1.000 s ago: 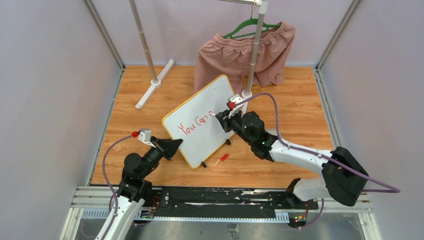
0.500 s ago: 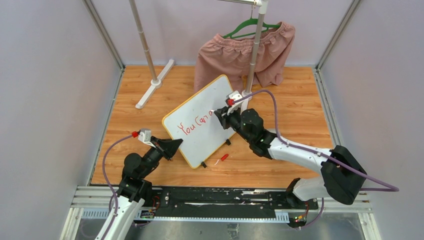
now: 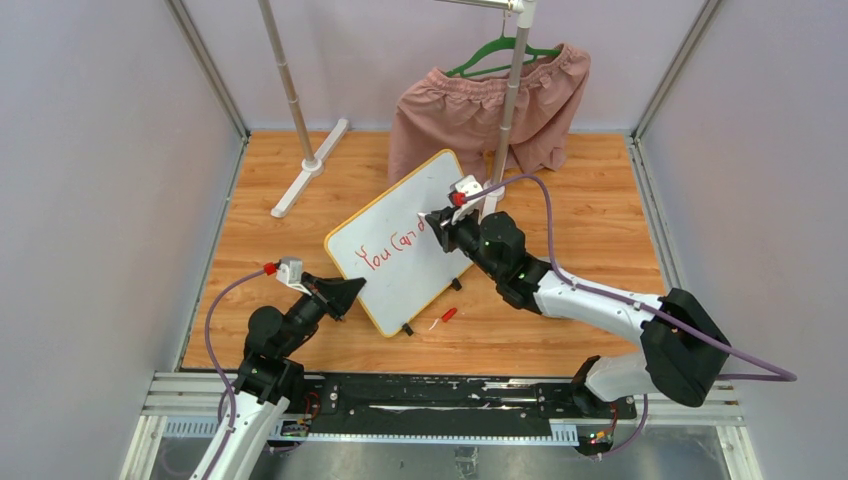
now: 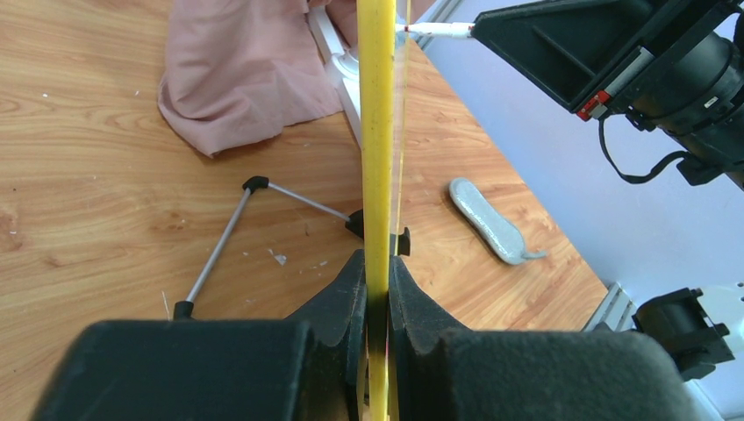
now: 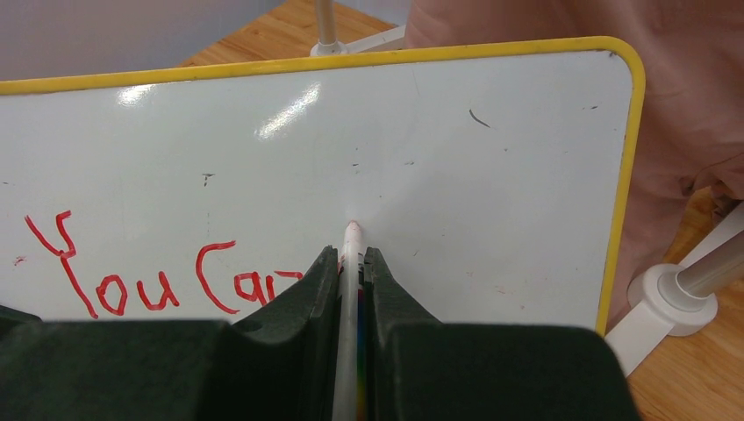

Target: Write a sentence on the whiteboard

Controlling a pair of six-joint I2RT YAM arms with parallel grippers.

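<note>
The whiteboard (image 3: 405, 215) stands tilted on the wooden table, white with a yellow frame. My left gripper (image 3: 345, 293) is shut on its near edge, and the left wrist view shows that yellow edge (image 4: 377, 132) pinched between the fingers. The sentence (image 3: 392, 248) is red writing, reading about "You Can d" (image 5: 132, 281), its last letter partly behind a finger. My right gripper (image 3: 437, 222) is shut on a white marker (image 5: 353, 250). The marker's tip (image 4: 405, 29) rests against the board's face, right of the writing.
Pink shorts (image 3: 480, 115) hang on a green hanger from a rack whose poles and white feet (image 3: 310, 165) stand behind the board. A red marker cap (image 3: 447, 315) lies by the board's near corner. The board's thin metal prop (image 4: 219, 246) rests on the table behind it.
The right gripper has slid the marker slightly toward the board's far edge. The "d" after "Can" has gained its upright stroke. The left gripper and board have not moved.
</note>
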